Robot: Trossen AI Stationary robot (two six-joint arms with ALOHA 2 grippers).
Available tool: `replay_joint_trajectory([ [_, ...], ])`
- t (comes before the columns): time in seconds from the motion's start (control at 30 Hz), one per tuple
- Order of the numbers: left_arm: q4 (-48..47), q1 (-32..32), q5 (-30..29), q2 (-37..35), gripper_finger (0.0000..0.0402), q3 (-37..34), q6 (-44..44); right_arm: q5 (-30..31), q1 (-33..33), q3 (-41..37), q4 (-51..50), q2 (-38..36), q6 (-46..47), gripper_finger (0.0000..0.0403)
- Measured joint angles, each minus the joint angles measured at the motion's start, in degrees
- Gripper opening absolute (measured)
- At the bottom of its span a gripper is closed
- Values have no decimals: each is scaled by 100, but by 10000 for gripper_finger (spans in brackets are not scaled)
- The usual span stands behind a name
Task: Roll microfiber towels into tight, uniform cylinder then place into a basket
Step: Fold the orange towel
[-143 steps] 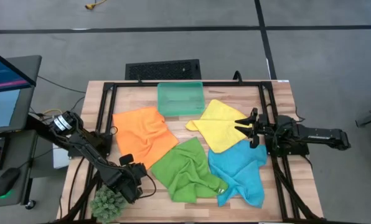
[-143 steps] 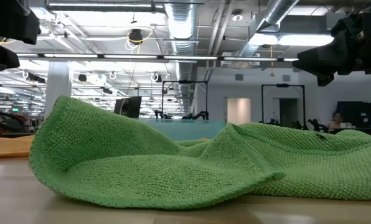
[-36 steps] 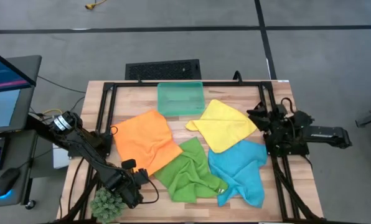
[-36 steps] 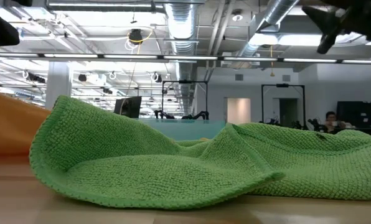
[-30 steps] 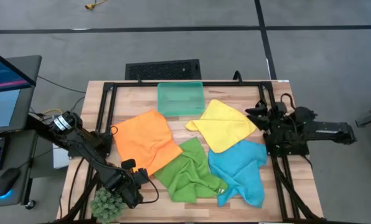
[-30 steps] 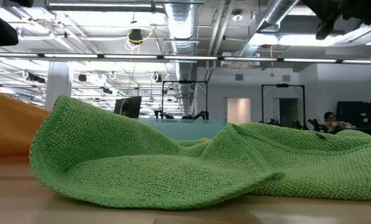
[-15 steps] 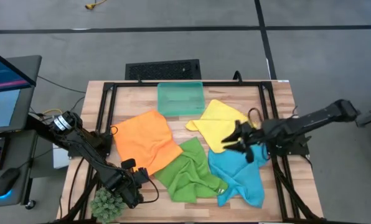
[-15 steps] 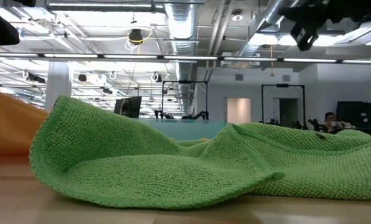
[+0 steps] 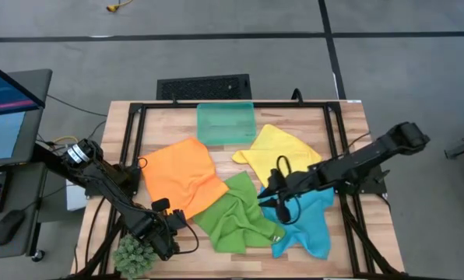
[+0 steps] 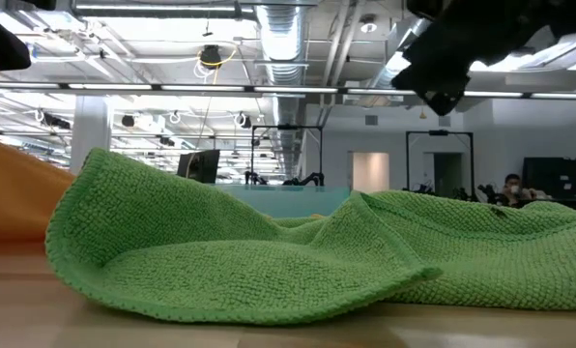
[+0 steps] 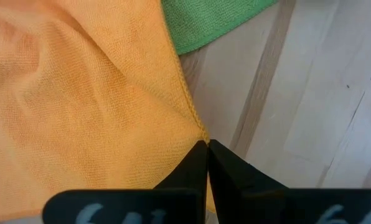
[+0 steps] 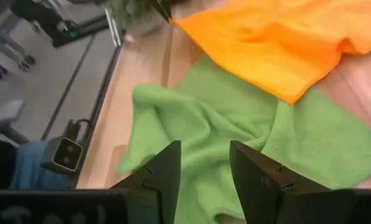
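The microfiber towels are spread unrolled over the wooden table (image 9: 349,117), four in all: the orange towel (image 9: 179,174) lies toward the left, the green towel (image 9: 232,214) is crumpled at the near middle with one edge tucked under the orange one, the yellow towel (image 9: 279,152) lies toward the far right, and the blue towel (image 9: 306,222) is bunched at the near right, its far edge overlapped by the yellow. The basket (image 9: 226,123) stands at the far middle of the table, just beyond the orange and yellow towels, and no towel is seen in it. The left gripper (image 9: 170,220) is set low at the near left corner of the table, beside a spiky green plant ball (image 9: 135,255); in the left wrist view its fingers (image 11: 205,163) are pressed together, and the near corner of the orange towel is seen pinched at their tips. The right gripper (image 9: 272,190) is stretched in from the right side and held above the spot where the green, yellow and blue towels meet; in the right wrist view its fingers (image 12: 168,165) stand apart with nothing between them, and the green towel is seen below them. In the low view the green towel fills the foreground, and a person (image 10: 512,186) is seen far off in the room behind.
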Motion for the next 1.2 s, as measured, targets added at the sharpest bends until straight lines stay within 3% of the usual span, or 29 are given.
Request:
replay_joint_trajectory([
  [0.47, 4, 1, -50, 0, 0, 0, -7, -793, -1, 687, -93, 1685, 0, 159],
  [0.77, 25, 1, -52, 0, 0, -2, -13, -834, -14, 756, -26, 2453, -138, 159],
  [1.2, 40, 1, -45, 0, 0, -2, -42, -755, -458, 774, -610, 2560, 192, 158],
])
